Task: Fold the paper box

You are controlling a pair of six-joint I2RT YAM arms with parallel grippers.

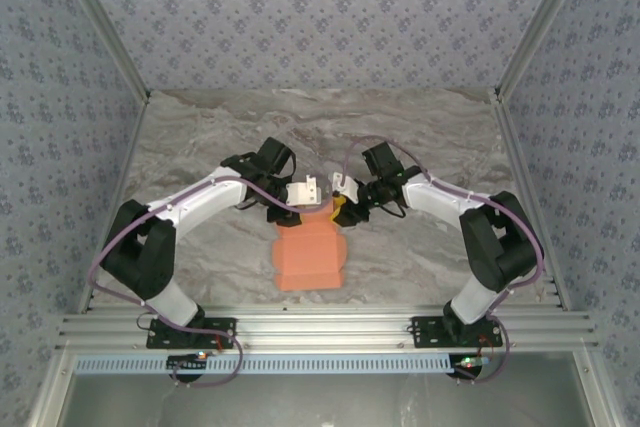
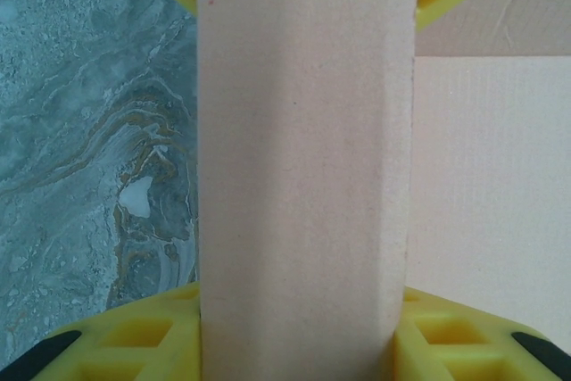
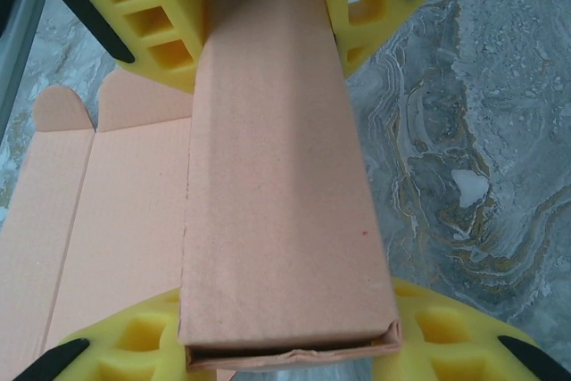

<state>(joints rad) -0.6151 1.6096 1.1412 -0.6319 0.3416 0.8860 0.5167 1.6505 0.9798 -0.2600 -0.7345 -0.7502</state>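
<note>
the paper box (image 1: 310, 252) lies on the marble worktop (image 1: 200, 147), centred just ahead of the arm bases. its salmon sheet is flat toward the near edge, and its far end is folded up into a narrow raised wall. the left claw (image 1: 312, 199) is closed on that wall from the left, and the strip spans between its yellow fingers (image 2: 134, 341). the right claw (image 1: 345, 205) grips the same wall from the right, with the strip's hollow end showing at its lower finger. both claws sit just beside each other over the box's far end.
</note>
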